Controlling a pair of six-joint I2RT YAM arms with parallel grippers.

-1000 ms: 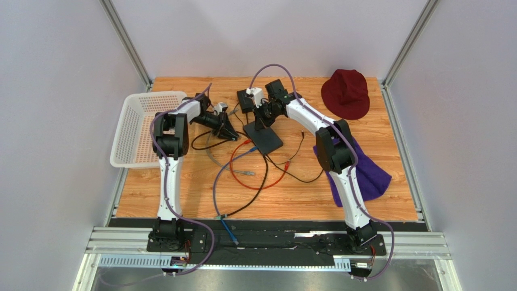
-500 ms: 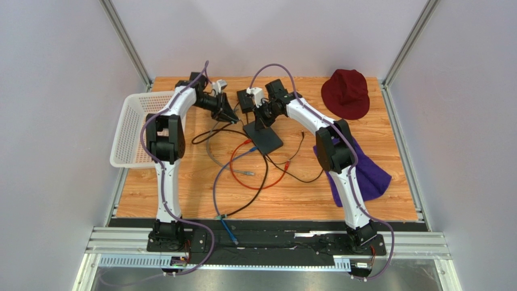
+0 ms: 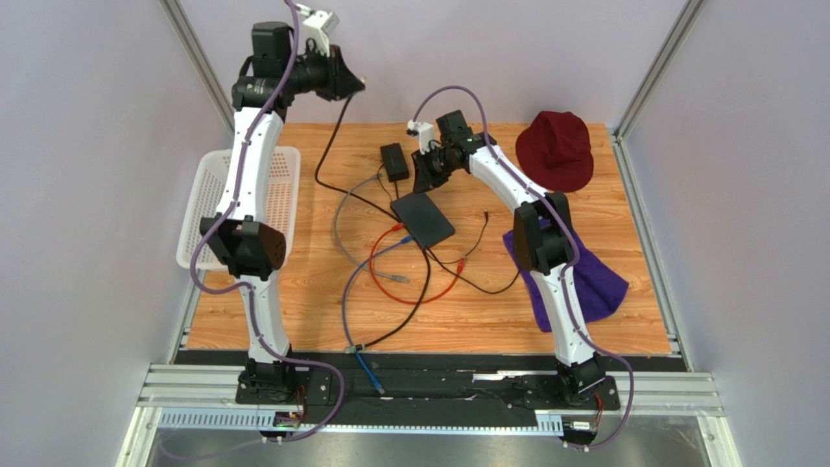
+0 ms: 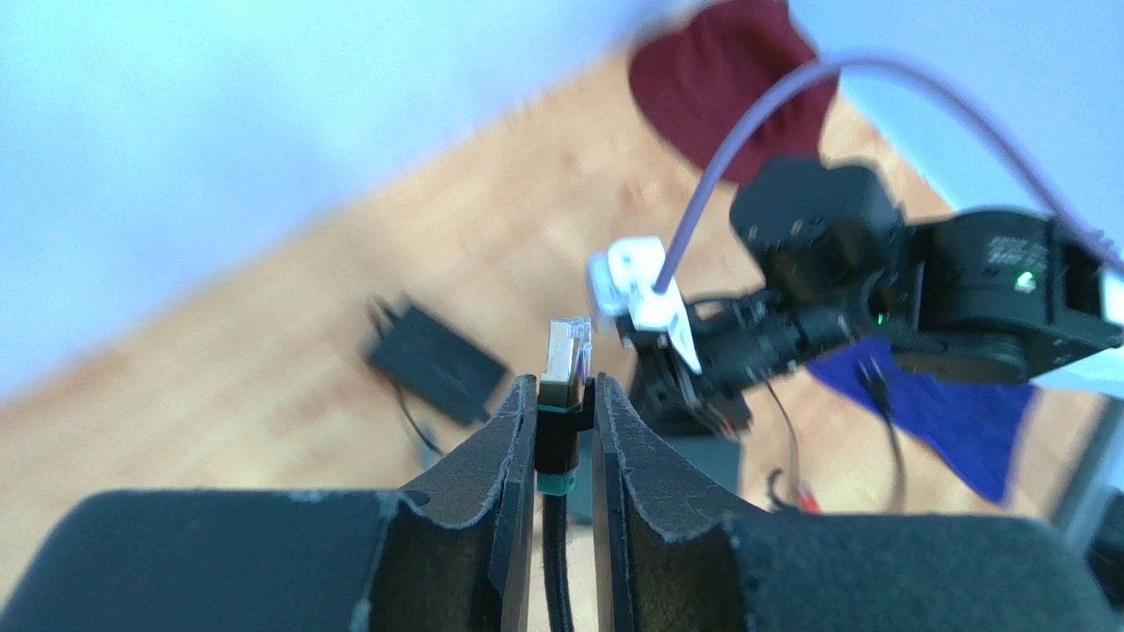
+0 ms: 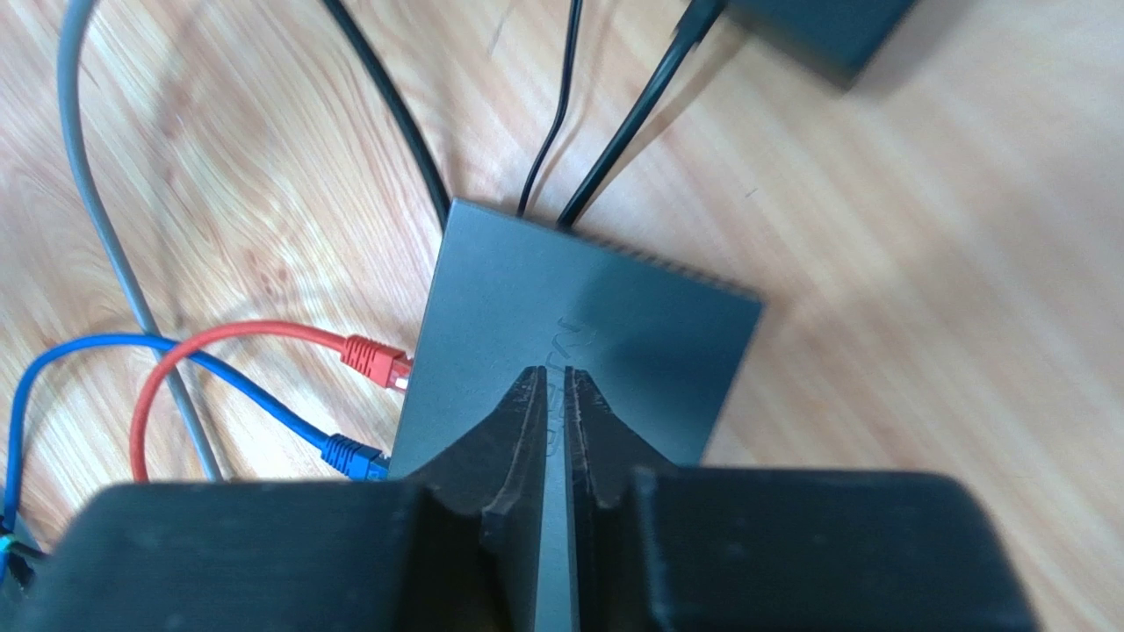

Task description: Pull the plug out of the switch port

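The flat black switch (image 3: 423, 218) lies mid-table. A red plug (image 5: 374, 360) and a blue plug (image 5: 354, 456) sit at its left edge, and two black cables (image 5: 581, 198) leave its far edge. My left gripper (image 3: 348, 84) is raised high above the table's back edge. It is shut on a black cable's plug (image 4: 570, 375), whose clear tip sticks out free beyond the fingers. The black cable (image 3: 329, 141) hangs from it down to the table. My right gripper (image 5: 554, 389) is shut and empty, over the switch's top face (image 5: 594, 316).
A small black adapter brick (image 3: 394, 160) lies behind the switch. A white basket (image 3: 209, 209) stands at the left edge. A dark red hat (image 3: 555, 148) is at the back right and a purple cloth (image 3: 594, 277) at the right. Red, blue, grey and black cables loop in front of the switch.
My left arm has swung up and back from beside the switch to high above the table, carrying the black plug and trailing its cable. My right gripper has shifted slightly back.
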